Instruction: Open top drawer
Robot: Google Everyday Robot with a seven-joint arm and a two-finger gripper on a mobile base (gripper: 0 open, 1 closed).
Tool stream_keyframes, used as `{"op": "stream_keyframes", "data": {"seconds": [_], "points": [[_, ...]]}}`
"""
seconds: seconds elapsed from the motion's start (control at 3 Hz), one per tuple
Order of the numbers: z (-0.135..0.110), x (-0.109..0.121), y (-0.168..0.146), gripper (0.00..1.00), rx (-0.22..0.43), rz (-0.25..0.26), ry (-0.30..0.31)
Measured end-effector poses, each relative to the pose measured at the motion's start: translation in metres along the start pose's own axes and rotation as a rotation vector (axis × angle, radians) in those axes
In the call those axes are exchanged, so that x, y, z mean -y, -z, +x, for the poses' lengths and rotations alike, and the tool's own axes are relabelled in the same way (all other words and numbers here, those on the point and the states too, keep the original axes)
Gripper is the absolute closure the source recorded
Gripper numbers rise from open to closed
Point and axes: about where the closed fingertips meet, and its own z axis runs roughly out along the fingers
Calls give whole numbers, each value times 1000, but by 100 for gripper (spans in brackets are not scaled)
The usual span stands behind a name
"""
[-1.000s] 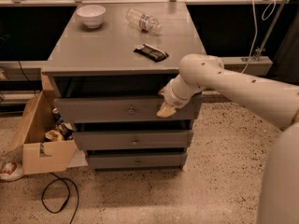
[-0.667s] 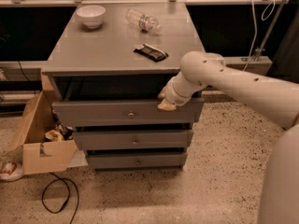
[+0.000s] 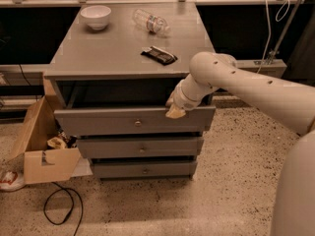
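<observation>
when checked against 1 s ago: more open, by a modest amt.

item 1, top drawer: tallest, widest grey front, uppermost of 3 in cabinet. small round silver knob at centre, untouched. pulled part-way out toward camera. front proud of middle drawer and bottom drawer, both shut. dark gap betw. front and cabinet top wider than at 1 s and at 0.7 s ago. left inner wall of box showing.

item 2, gripper: at top edge of drawer front, right of centre, well right of knob. tan tip touching the rim. grip state: at least partly open, cannot tell how far or whether opening. arm reaching in from the right, bend just above drawer's right end. posn on the front approx. same as 1 s ago, so travelled w/ the drawer.

meaning for task: pull judged to have worked, front slid out level, no visible skew. pull ended, drawer at rest.

misc, on cabinet top, unmoved: white bowl, clear bottle on its side, dark flat packet near front right.

misc, floor left: open cardboard box w/ oddments, black cable in a loop.
</observation>
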Motion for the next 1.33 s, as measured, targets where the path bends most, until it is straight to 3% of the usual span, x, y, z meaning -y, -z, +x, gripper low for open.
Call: {"op": "stream_keyframes", "data": {"seconds": [0.67, 1.0, 1.33], "points": [[-3, 5, -5, 3, 23, -21, 23], [-3, 7, -11, 0, -4, -54, 45], [4, -4, -28, 18, -51, -124, 50]]}}
